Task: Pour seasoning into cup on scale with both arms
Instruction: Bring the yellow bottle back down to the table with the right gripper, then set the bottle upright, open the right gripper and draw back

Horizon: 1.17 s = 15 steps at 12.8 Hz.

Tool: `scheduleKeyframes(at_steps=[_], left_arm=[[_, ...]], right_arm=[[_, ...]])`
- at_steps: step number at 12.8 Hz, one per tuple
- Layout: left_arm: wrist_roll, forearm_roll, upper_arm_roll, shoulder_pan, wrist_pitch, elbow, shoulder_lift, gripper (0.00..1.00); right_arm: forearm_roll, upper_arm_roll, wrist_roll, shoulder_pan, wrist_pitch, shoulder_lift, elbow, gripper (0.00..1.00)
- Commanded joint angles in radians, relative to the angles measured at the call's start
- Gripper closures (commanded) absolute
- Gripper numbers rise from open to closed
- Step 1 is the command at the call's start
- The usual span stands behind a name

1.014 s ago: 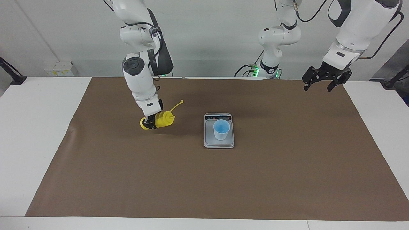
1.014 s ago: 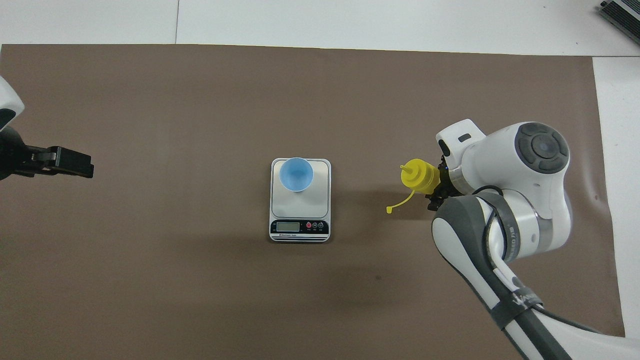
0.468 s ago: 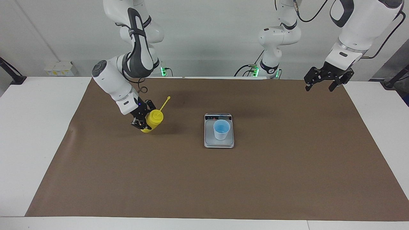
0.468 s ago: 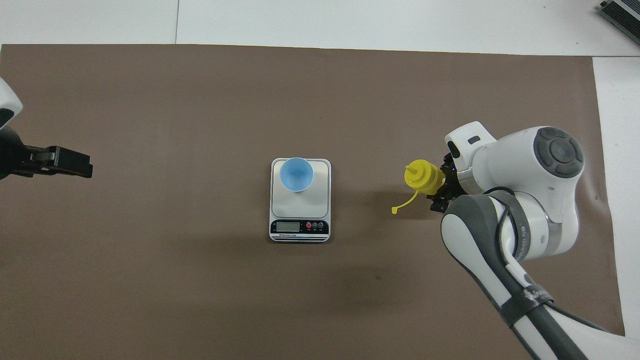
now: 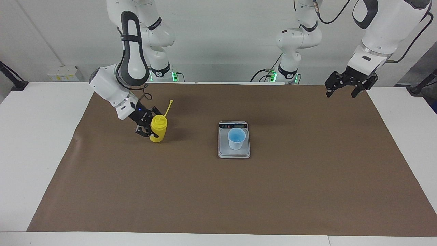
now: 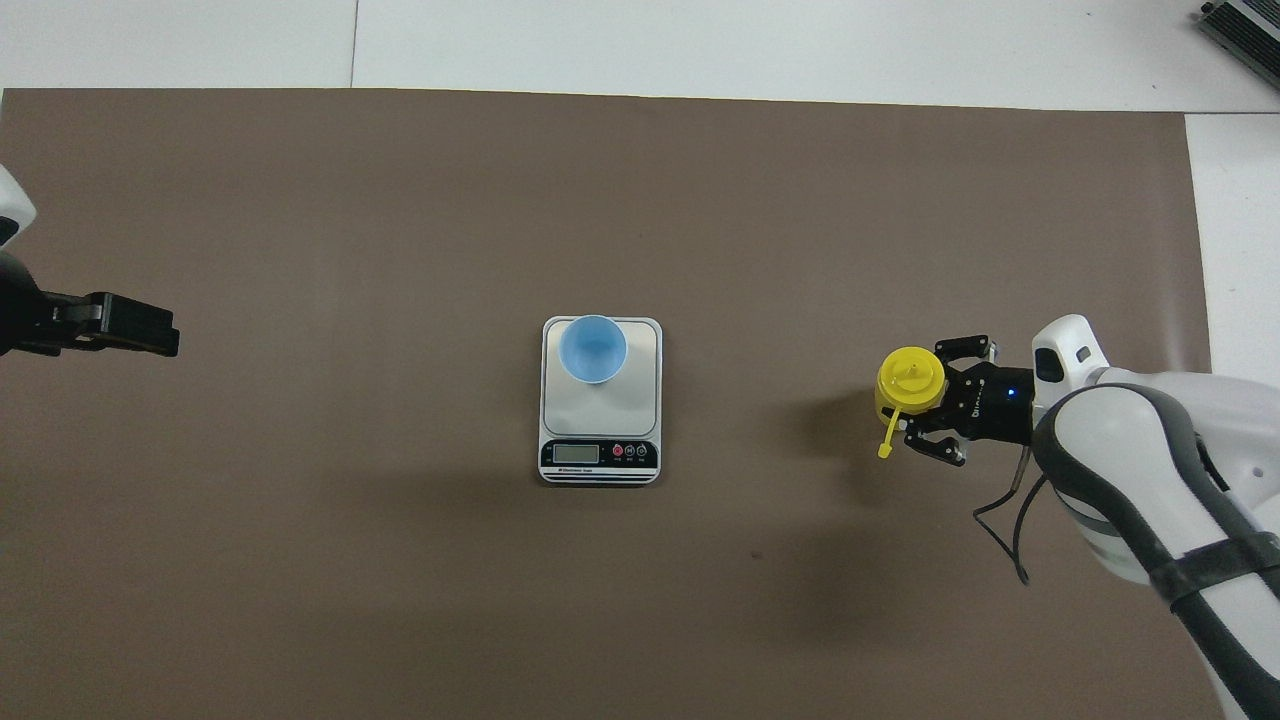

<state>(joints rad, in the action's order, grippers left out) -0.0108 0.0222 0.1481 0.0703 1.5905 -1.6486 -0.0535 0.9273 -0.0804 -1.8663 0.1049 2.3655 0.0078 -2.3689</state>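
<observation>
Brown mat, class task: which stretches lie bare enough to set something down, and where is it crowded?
Bare: the brown mat from the scale out to its edge farthest from the robots, and the stretch between the scale and the left gripper. Crowded: the cup fills the scale; the right gripper clamps the yellow bottle at its end.
</observation>
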Motion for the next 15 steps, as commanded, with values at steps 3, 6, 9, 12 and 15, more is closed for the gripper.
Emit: scheduleKeyframes(at_steps=[3,6,9,12,15], left_arm=[[0.006,0.001,0.002,-0.001,-0.009,-0.004,-0.012,0.0],[0.009,0.001,0.002,0.006,-0.014,-0.004,-0.012,0.0],[0.009,0.002,0.001,0.009,-0.014,-0.004,-0.012,0.0],[0.008,0.002,0.001,0.009,-0.014,-0.004,-0.012,0.0],[0.009,0.001,0.001,0.003,-0.014,-0.004,-0.012,0.0]], right_arm=[[0.047,-0.016,-0.033,0.021,0.014,-0.038,-0.03,0.0],[0.047,-0.015,-0.045,0.039,-0.002,-0.043,-0.03,0.0],[0.03,-0.012,-0.131,0.11,-0.064,-0.051,-0.03,0.0],[-0.066,-0.01,-0.177,0.203,-0.139,-0.054,-0.024,0.0],[-0.174,-0.007,-0.174,0.265,-0.205,-0.054,0.009,0.0]])
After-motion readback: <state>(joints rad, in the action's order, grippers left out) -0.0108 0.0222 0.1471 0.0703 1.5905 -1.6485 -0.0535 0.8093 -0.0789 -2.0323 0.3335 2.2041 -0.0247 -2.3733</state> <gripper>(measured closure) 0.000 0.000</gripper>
